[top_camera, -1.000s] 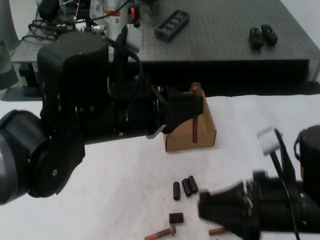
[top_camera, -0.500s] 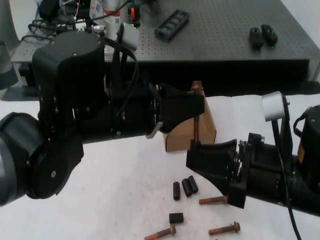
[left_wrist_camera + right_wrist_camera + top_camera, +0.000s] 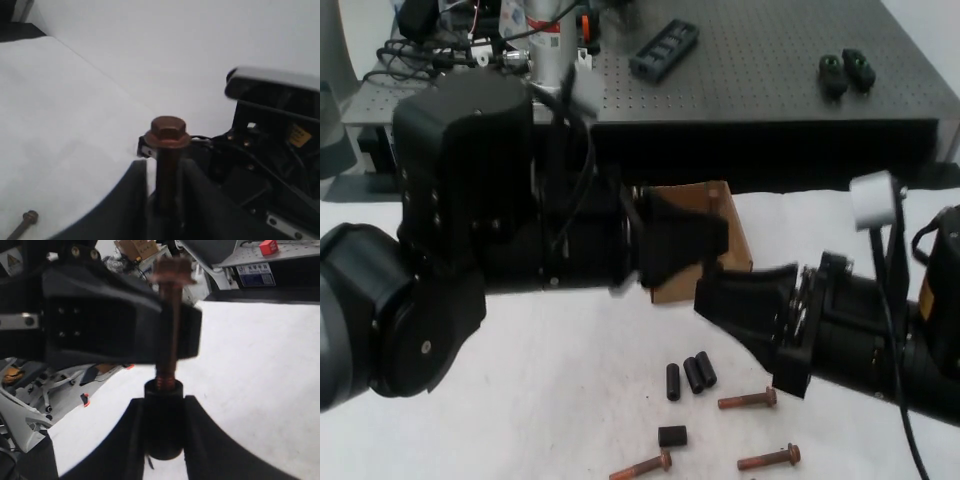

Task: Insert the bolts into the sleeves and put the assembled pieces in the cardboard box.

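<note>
left gripper (image 3: pixel 167 200) is clamped on a copper bolt (image 3: pixel 169 134), just in front of the cardboard box (image 3: pixel 725 200). right gripper (image 3: pixel 163 440) pinches a black sleeve (image 3: pixel 163 395) beside it, and the bolt's threaded end meets the sleeve's open end. three loose sleeves (image 3: pixel 688 375) and loose bolts (image 3: pixel 747 400) lie on the white bench, farther in front of the box.

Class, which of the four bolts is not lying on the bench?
The bolt gripped in the left gripper, its tip at the sleeve that the right gripper holds; the other three lie flat on the bench.
</note>
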Action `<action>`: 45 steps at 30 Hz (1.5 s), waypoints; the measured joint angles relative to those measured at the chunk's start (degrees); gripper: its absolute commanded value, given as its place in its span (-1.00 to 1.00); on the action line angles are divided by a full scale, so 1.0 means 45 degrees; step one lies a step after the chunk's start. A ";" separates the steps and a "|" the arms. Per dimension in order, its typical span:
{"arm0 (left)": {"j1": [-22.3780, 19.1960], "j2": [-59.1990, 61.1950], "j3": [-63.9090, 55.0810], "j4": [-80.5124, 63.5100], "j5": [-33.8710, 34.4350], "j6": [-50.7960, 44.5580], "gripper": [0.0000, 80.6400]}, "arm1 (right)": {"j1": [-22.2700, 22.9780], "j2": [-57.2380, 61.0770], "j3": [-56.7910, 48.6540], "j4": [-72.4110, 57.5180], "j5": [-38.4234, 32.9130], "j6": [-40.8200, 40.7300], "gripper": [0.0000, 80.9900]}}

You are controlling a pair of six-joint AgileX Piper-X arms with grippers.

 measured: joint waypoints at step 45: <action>-0.0121 0.3124 -0.1400 1.0708 -0.5496 0.9717 -0.03 | -0.2583 1.3954 -1.6021 1.2374 0.3844 -0.3724 -0.20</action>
